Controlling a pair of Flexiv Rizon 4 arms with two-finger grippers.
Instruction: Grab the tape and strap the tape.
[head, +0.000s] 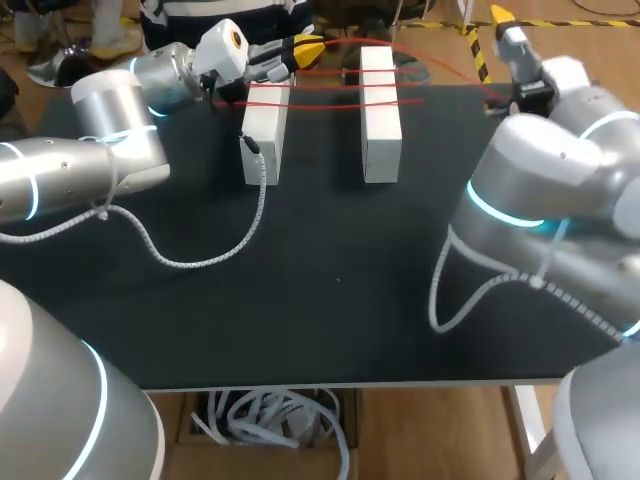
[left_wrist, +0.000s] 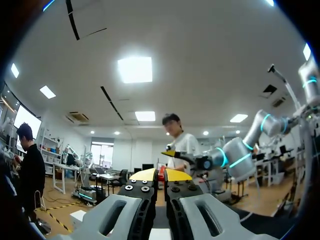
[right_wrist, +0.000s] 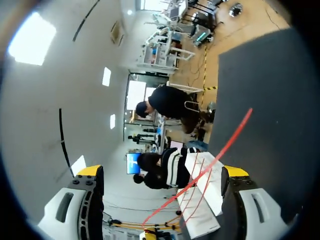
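**Tape across blocks, left gripper pinching it**

On the black table (head: 330, 300) stand a left block (head: 266, 135) and a right block (head: 380, 110), both white. Red tape (head: 325, 86) runs across both in several lines. The left gripper (left_wrist: 161, 174) is pinched narrow on the tape by the left block. The right gripper (right_wrist: 162, 172) gapes wide, with tape ahead of it.

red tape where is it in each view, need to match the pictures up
Head view: the red tape is stretched across the two white blocks, at the far side.
Left wrist view: only a red sliver shows, pinched between the left gripper fingers.
Right wrist view: a red line runs between the right gripper open fingers, over the blocks.
Shared landmark: the white blocks, in the head and right wrist views.
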